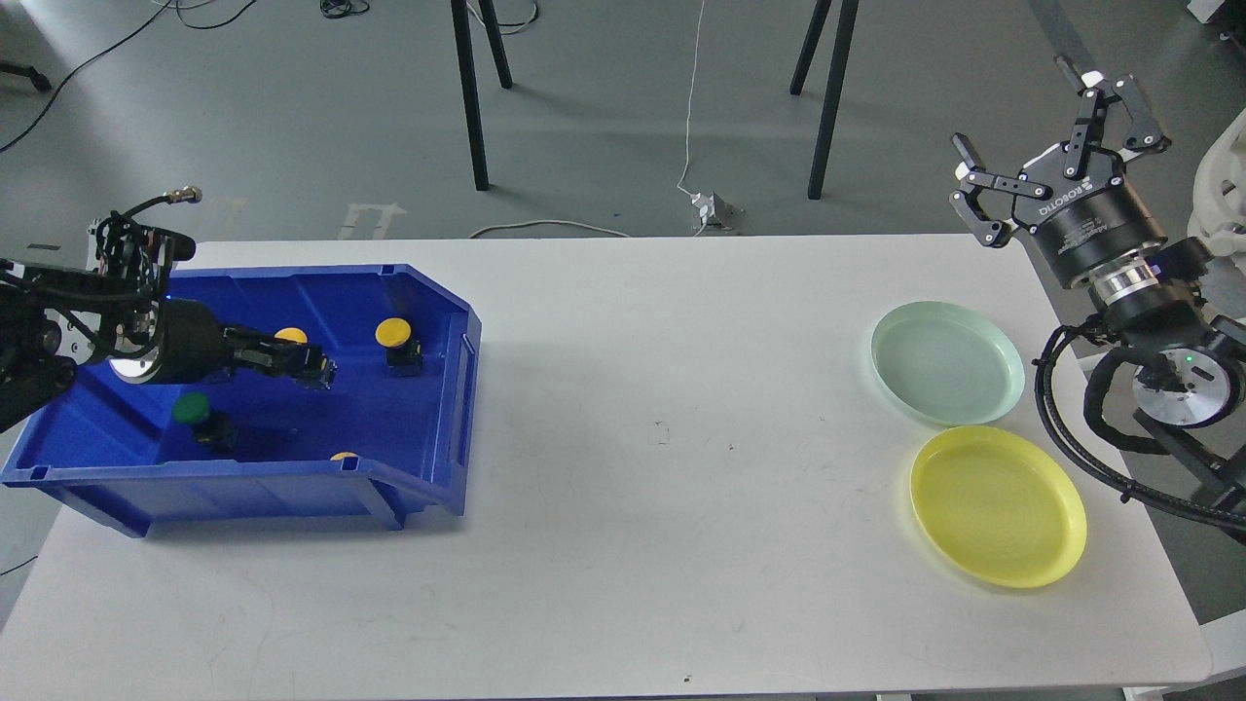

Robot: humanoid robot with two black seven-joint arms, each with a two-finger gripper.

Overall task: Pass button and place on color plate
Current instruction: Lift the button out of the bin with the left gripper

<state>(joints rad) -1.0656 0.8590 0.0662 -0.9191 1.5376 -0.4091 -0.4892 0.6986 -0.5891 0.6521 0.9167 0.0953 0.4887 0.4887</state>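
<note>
Inside the blue bin point(443, 389), left gripper point(316, 370) sits beside a yellow button point(290, 336); finger state indeterminate. Right gripper point(1056, 127) is spread past the table's far right corner, beyond the green plate point(946, 362).

Single head view looks forward and down over the white table point(623, 409) from nearby

My white table point(633, 438) carries 3 things. A blue bin point(428, 389) sits at its left end. Well apart, near its right end, lie a pale green plate point(946, 362) and, just beside it, a yellow plate point(998, 506).
</note>
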